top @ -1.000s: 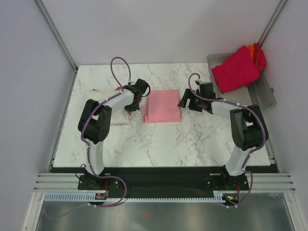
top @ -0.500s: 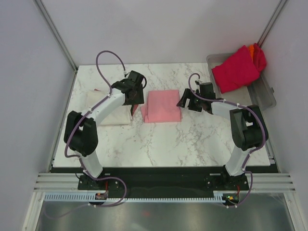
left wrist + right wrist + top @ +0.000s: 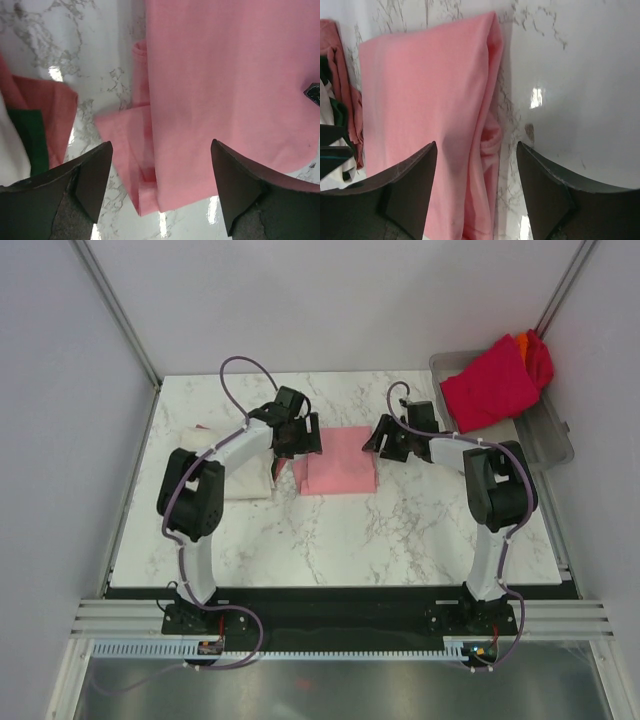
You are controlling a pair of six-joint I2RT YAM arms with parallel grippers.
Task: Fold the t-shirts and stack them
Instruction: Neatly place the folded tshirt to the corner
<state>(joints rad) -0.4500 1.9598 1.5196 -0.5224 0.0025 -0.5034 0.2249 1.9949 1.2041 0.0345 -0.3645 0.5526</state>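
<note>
Marble bench [image 3: 400,530] is occupied centrally by a folded pink t-shirt [image 3: 340,462], flanked closely by left jaws and right jaws, both spread wide, empty; its long axis apparently runs front-to-back.

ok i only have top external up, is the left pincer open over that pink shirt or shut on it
observer: open. The left wrist view shows the left pincer with its fingers spread wide over the pink t-shirt's left edge, gripping nothing.
operator: and the right one, can't make it out from up here
observer: the right pincer is open too. It straddles the shirt's folded right edge and holds nothing.
operator: is that edge folded clean
observer: not quite. The right wrist view shows a bunched under-layer poking out beneath the top fold.
</note>
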